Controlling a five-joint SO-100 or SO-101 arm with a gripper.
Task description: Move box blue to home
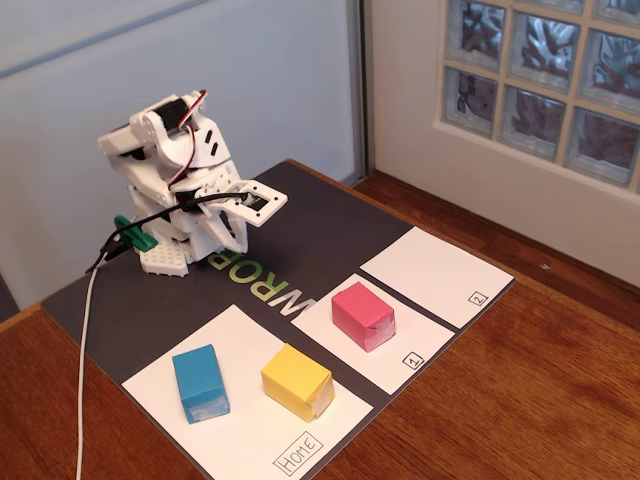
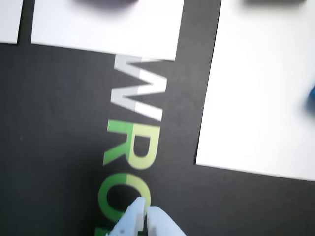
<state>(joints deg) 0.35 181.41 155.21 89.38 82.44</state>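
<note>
The blue box [image 1: 201,384] lies on the large white Home sheet [image 1: 240,440], left of a yellow block [image 1: 297,381]. In the wrist view only a sliver of the blue box [image 2: 312,97] shows at the right edge, on the Home sheet [image 2: 261,93]. The arm is folded back at the rear of the black mat, far from the box. My gripper [image 2: 146,208] is shut with nothing between its white fingers [image 2: 162,221], hovering over the green mat lettering. In the fixed view the gripper [image 1: 237,232] points down near the arm's base.
A pink block [image 1: 364,315] sits on the sheet labelled 1 [image 1: 400,365]; the sheet labelled 2 [image 1: 436,276] holds nothing. The black mat [image 1: 150,310] covers a wooden table. A white cable [image 1: 85,350] runs down the left. A wall and glass-block window stand behind.
</note>
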